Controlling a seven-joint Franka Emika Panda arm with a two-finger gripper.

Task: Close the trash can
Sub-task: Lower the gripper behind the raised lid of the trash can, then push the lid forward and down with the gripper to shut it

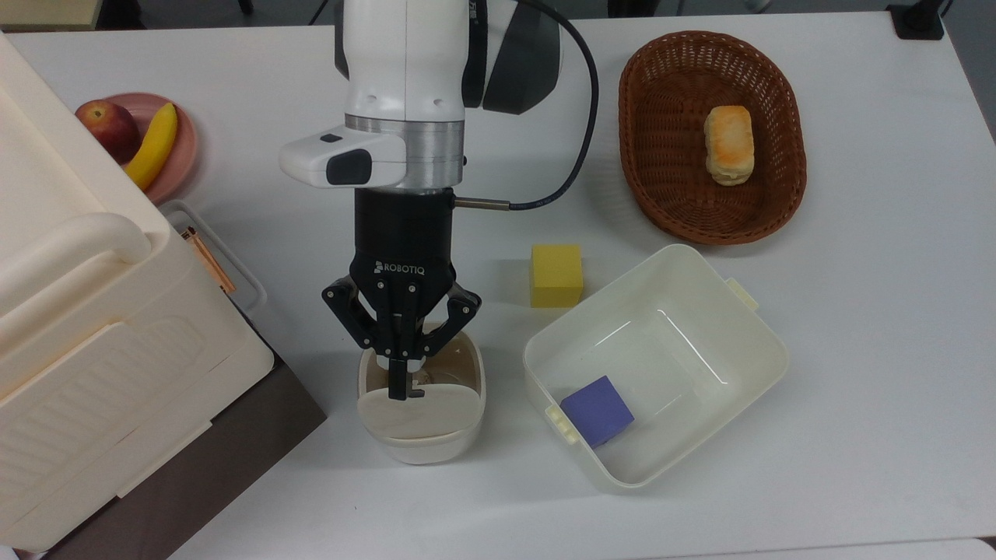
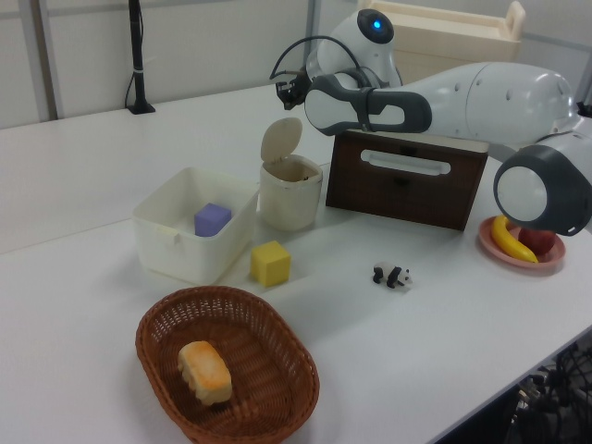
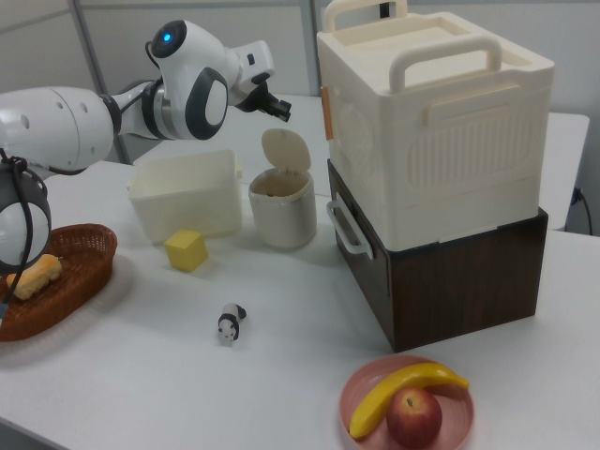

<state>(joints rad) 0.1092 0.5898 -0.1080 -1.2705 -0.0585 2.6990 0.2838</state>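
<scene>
My gripper (image 1: 401, 373) hangs above the open mouth of the trash can (image 1: 421, 435), fingers drawn together and grasping nothing. The trash can stands on the bench (image 1: 856, 327) between the white tub (image 1: 747, 373) and the cream cabinet (image 1: 93, 327). Its lid (image 2: 280, 140) is raised, close to upright, on the side away from my arm. In the right view my gripper sits above and beside the lid's top edge, apart from it. Judged risks: a push placed low, near the hinge, could tip or slide the light can instead of swinging the lid. A descent past the rim could jam my fingers inside. A glancing stroke could slip off the lid's edge.
</scene>
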